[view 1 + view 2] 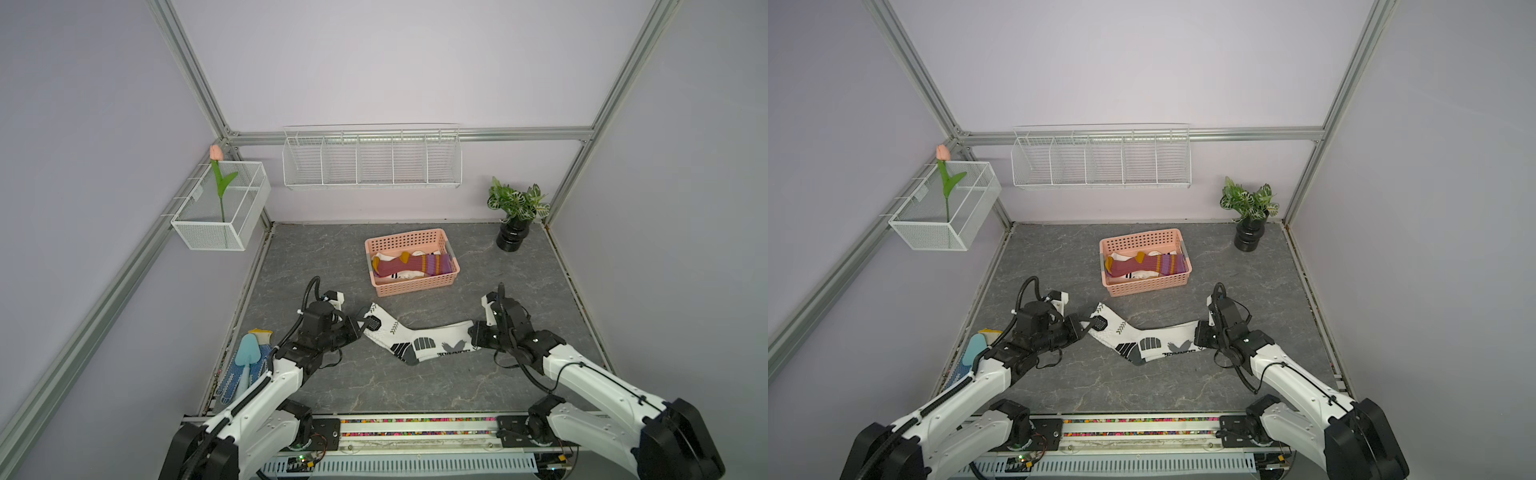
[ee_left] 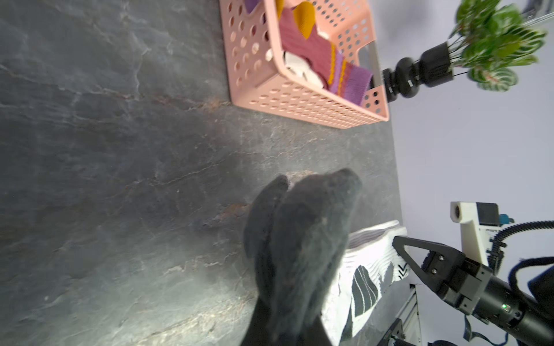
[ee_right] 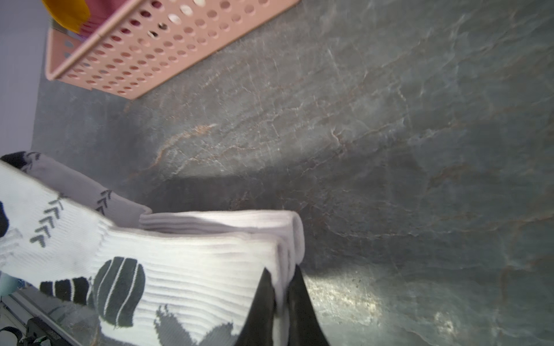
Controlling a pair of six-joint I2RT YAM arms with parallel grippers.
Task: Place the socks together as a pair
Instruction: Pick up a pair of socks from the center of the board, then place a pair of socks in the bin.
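Surface: a grey stone-look table (image 1: 415, 386) enclosed by pale lilac walls.
Socks in play: two white sports socks (image 1: 419, 340) with grey-black markings, held one on the other above mid-table.
Left side: the left gripper (image 1: 361, 326) is pinched tight on their dark toe ends.
Right side: the right gripper (image 1: 473, 334) is pinched tight on the white cuffs.
Behind: a pink basket (image 1: 409, 241) holds maroon socks (image 1: 415, 264) lying over white ones.

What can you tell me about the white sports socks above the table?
Two white ribbed fabric socks with grey-black markings, stacked one on the other, bent at the heel, held above the grey table near the pink basket. The left gripper is shut on the toe end, the right gripper on the cuffs.
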